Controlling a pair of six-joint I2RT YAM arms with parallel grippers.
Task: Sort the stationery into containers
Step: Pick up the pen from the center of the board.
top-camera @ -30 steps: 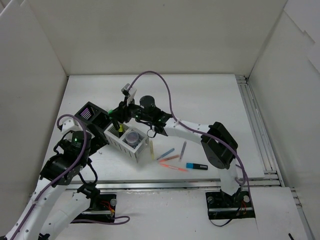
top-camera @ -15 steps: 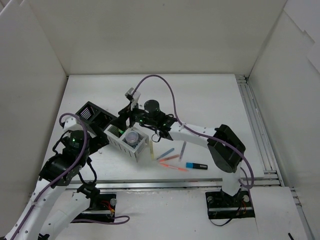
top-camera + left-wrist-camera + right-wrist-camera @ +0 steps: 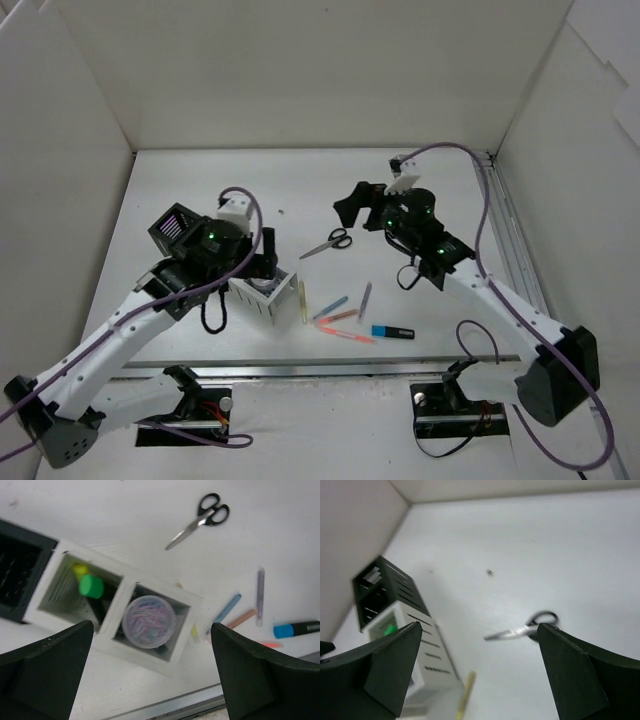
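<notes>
White walls (image 3: 300,70) enclose a white table (image 3: 200,180) strewn with pens (image 3: 340,316).

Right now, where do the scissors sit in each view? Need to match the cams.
Top external: scissors near picture centre, up and right of the white organiser box.
Left wrist: scissors upper right, handles at top; white organiser box lower left of them.
Right wrist: scissors lower right of centre; white organiser box at lower left.
Shared landmark: the white organiser box.

A robotics lab; white panel walls (image 3: 330,80) enclose the table (image 3: 440,185) (aluminium rails (image 3: 515,260)).
</notes>
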